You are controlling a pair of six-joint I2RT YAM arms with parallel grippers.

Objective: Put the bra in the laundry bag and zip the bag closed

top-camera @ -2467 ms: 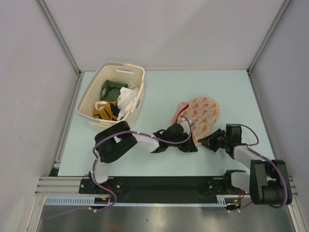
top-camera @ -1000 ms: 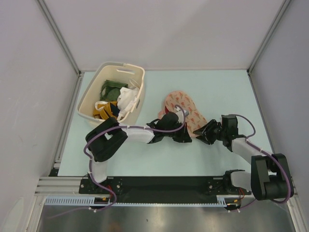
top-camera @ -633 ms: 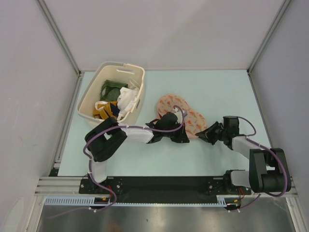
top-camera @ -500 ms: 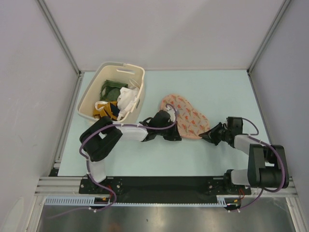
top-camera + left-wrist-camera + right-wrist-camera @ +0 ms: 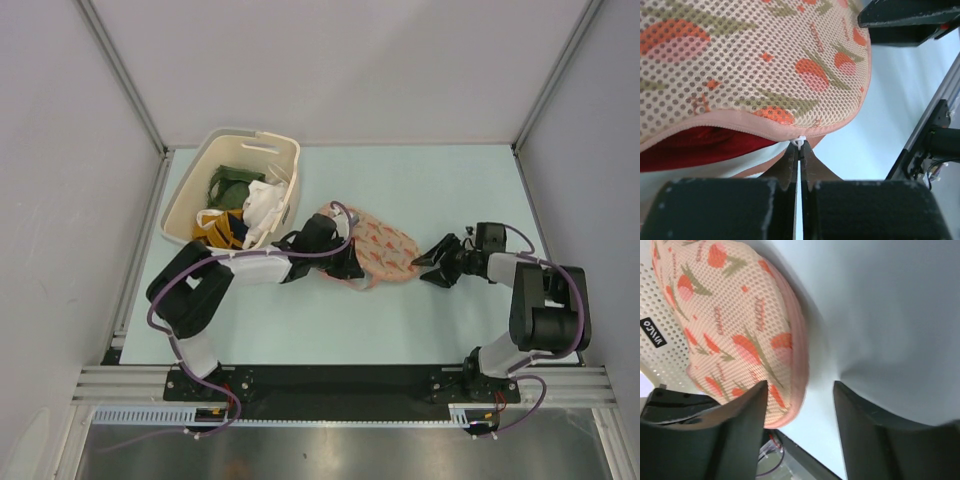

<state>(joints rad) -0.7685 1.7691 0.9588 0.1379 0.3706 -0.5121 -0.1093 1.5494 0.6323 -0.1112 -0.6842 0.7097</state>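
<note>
Zipping is underway, the pull [image 5: 799,142] being pinched shut in the left claw [image 5: 799,149]; the bag [image 5: 765,65] is to be steadied by the spread right claw [image 5: 800,387]

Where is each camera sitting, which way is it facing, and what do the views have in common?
Top external: fixed above and behind the arm bases, looking down on the table, basket and laundry bag; both arms show.
Left wrist: on the left arm, looking along the shut left fingers at the zip pull they pinch; bra inside the gap.
Right wrist: on the right arm, looking between the open right fingers at the bag's mesh side.
Shared: all three show the bag; only the left wrist shows the bra.
</note>
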